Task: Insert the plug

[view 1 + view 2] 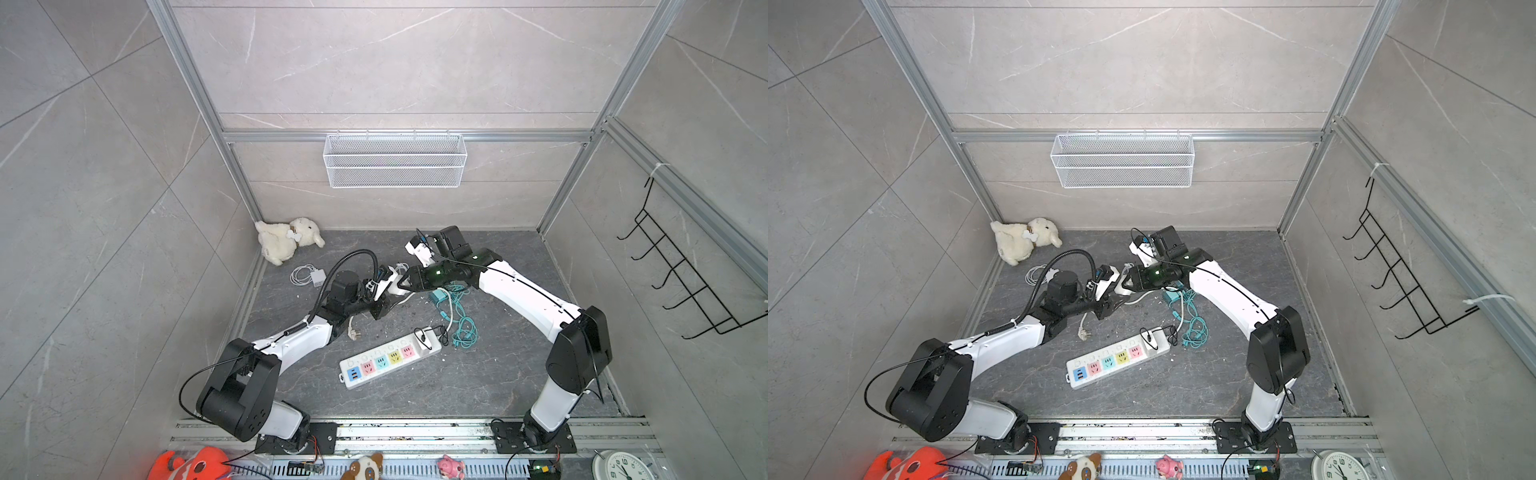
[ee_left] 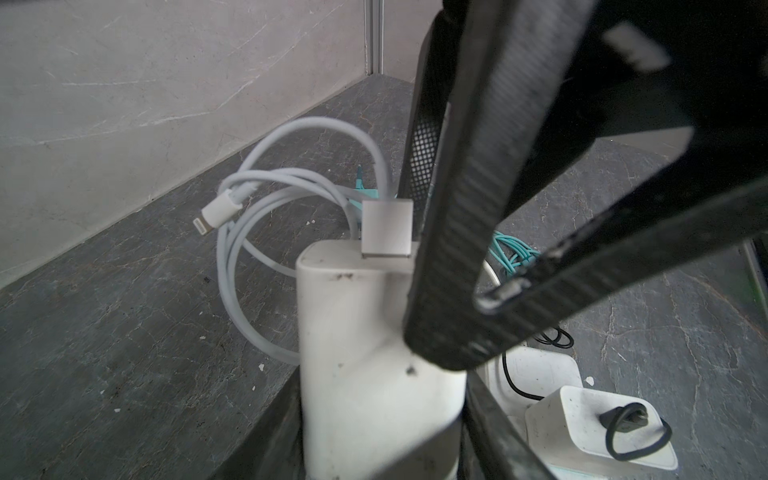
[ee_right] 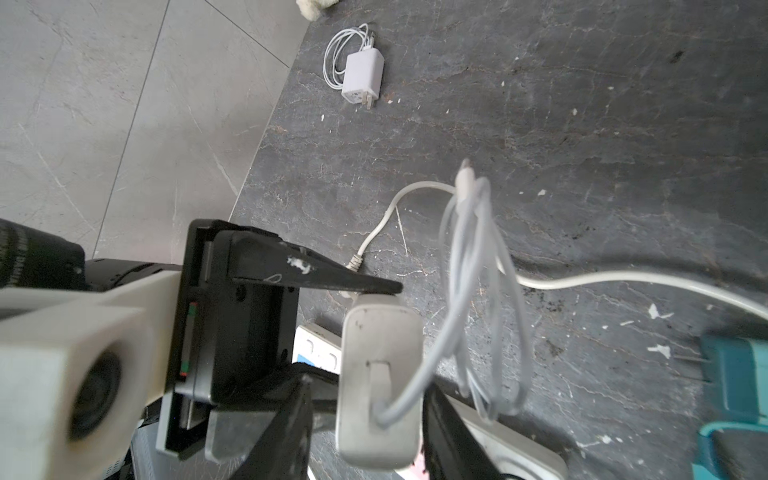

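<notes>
Left gripper [image 2: 374, 415] is clamped on the white charger [image 2: 353, 332], held above the floor at mid-scene, its coiled cable [image 3: 469, 270] dangling. Right gripper [image 3: 370, 386] straddles the same charger; whether its jaws press it, I cannot tell. At 6 o'clock lies the power strip [image 1: 374, 354], a white adapter [image 1: 424, 338] seated in its end socket. At 12 o'clock hangs the wire basket [image 1: 395, 176].

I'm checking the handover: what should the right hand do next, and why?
Probably finish closing the right hand on the charger before anything else moves. Its jaws flank the charger with a slight gap showing, while the left hand grips it in the air, cable dangling.
</notes>
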